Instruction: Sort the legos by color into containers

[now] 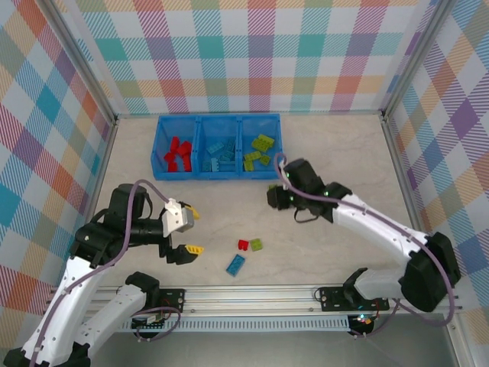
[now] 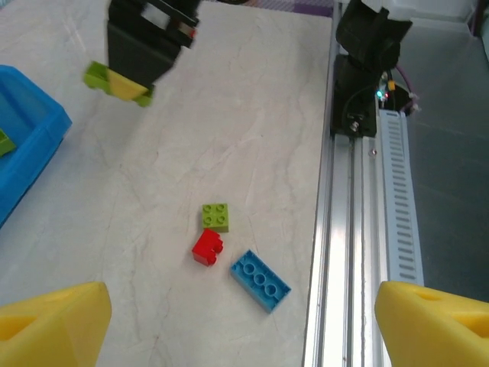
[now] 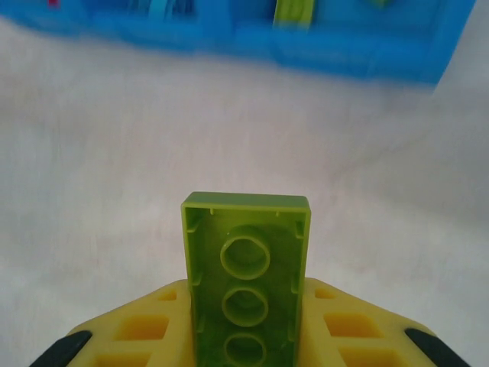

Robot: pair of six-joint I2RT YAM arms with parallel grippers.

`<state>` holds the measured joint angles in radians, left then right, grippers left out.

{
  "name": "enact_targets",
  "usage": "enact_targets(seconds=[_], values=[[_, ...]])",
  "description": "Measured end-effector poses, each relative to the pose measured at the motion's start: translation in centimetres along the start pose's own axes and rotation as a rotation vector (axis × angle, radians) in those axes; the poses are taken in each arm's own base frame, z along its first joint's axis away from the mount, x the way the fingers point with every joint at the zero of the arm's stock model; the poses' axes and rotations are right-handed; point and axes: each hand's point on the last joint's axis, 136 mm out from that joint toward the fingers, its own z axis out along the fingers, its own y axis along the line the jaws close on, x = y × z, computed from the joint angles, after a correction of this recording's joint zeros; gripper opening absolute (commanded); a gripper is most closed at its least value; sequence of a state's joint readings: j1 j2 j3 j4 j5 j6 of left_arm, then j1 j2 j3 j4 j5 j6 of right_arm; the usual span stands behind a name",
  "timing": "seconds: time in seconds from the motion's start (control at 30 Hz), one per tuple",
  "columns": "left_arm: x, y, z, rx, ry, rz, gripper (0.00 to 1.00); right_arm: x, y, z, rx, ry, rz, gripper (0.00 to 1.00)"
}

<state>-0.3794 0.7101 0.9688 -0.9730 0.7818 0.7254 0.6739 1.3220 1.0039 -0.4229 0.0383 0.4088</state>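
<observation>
My right gripper (image 3: 246,340) is shut on a lime green lego (image 3: 246,260), underside up, raised above the table short of the blue tray (image 3: 344,53). From above, the right gripper (image 1: 274,197) hangs just in front of the tray's (image 1: 218,175) right container, which holds green legos (image 1: 260,151); the middle one holds blue legos (image 1: 219,157) and the left one red legos (image 1: 179,154). My left gripper (image 2: 244,329) is open and holds nothing, raised to the left of three loose legos: green (image 2: 215,216), red (image 2: 206,247) and blue (image 2: 260,280).
A metal rail (image 1: 252,294) runs along the near table edge, close to the loose legos. Plaid walls close the back and both sides. Bare tabletop lies between the loose legos and the tray.
</observation>
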Motion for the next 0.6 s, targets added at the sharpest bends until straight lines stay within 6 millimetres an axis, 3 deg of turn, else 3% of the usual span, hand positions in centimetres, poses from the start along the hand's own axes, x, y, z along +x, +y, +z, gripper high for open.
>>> enact_targets(seconds=[0.2,0.3,0.47,0.6], values=[[-1.7,3.0,0.9,-0.088,-0.044,-0.2,0.85,-7.9,-1.8,3.9,0.054,-0.071,0.052,0.33],[-1.7,4.5,1.5,-0.143,-0.031,-0.305,0.85,-10.5,-2.4,6.6,0.083,-0.072,0.057,0.44],[-0.4,6.2,2.6,-0.204,0.031,-0.438,0.84,-12.5,-2.8,10.0,0.111,-0.059,0.058,0.52],[-0.1,6.6,2.6,-0.237,0.042,-0.476,0.84,-12.8,-2.7,10.2,0.117,-0.048,0.039,0.51]])
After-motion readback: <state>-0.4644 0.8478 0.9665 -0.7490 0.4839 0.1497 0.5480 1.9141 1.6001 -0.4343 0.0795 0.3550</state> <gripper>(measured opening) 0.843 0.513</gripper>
